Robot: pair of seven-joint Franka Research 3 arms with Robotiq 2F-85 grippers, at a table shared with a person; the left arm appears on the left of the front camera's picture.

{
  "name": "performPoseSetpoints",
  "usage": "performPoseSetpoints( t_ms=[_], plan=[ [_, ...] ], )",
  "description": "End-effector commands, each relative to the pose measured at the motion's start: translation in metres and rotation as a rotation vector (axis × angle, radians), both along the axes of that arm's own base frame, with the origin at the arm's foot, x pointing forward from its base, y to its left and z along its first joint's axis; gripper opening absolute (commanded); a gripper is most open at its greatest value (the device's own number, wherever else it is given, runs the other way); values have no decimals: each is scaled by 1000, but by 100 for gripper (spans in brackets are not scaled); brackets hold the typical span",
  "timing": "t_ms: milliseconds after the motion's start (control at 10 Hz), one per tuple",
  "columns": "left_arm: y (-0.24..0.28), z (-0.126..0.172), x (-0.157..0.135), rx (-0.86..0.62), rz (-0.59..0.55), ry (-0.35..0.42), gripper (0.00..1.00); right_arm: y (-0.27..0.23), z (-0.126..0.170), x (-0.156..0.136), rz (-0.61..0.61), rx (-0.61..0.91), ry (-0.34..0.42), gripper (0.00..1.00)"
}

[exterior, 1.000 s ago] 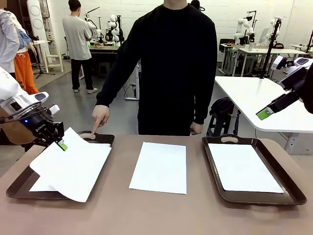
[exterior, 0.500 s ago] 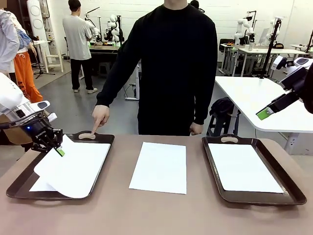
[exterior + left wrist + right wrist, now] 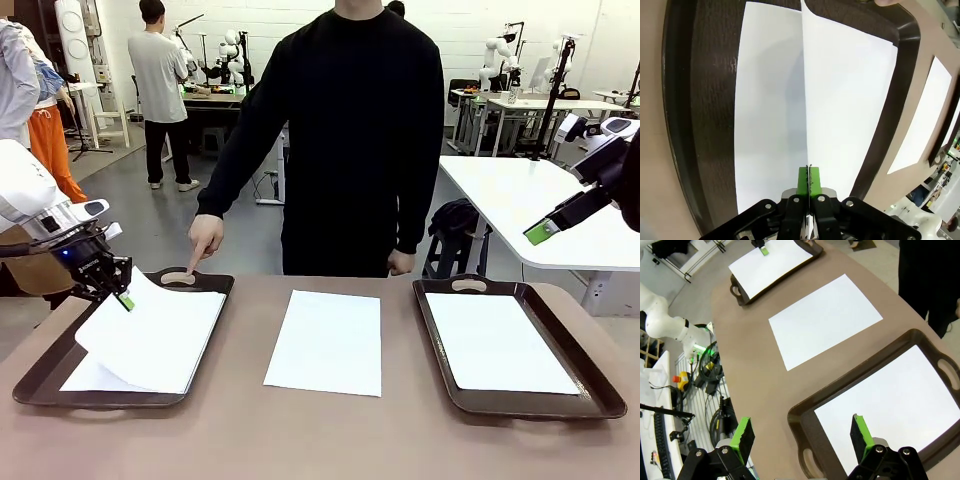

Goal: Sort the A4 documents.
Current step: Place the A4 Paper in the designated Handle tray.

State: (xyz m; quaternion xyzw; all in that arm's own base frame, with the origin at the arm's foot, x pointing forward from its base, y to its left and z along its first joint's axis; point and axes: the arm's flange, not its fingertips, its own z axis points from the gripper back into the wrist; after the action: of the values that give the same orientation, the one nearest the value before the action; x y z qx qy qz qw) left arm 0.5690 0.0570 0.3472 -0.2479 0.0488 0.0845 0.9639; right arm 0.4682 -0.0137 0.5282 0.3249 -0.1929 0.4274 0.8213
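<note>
My left gripper [image 3: 122,297] is shut on the left edge of a white A4 document [image 3: 152,335], holding that edge lifted over the left tray [image 3: 40,370]. The rest of the sheet droops onto another document [image 3: 85,378] lying in that tray. In the left wrist view the green pads [image 3: 804,181] pinch the held sheet [image 3: 850,100] above the lower sheet [image 3: 770,100]. A third document [image 3: 327,340] lies on the bare table between the trays. A further one [image 3: 498,342] lies flat in the right tray [image 3: 600,385]. My right gripper [image 3: 543,232] hangs open, high at the right.
A person in black stands at the far side, one finger [image 3: 203,245] pointing down at the left tray's far handle [image 3: 178,278]. From the right wrist view, the right tray [image 3: 805,415] lies below, the middle sheet [image 3: 825,320] beyond it.
My left gripper has moved the held sheet toward the far side and lowered it, so it now hangs inside the left tray's outline rather than over its front rim. The right arm is still.
</note>
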Motion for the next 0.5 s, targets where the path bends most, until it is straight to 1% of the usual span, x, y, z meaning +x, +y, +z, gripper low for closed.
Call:
performPoseSetpoints(
  t_ms=[0,100,200,300,400],
  plan=[
    [0,0,8,20,-28,41,1,1,0,1,-1,-2,-3,100],
    [-3,0,10,18,-32,41,1,1,0,1,-1,-2,-3,100],
    [-4,0,13,20,-34,33,15,1,0,1,-1,-2,-3,100],
    [1,1,12,32,-48,30,20,1,0,1,-1,-2,-3,100],
    [2,1,13,42,-50,30,34,1,0,1,-1,-2,-3,100]
  ],
)
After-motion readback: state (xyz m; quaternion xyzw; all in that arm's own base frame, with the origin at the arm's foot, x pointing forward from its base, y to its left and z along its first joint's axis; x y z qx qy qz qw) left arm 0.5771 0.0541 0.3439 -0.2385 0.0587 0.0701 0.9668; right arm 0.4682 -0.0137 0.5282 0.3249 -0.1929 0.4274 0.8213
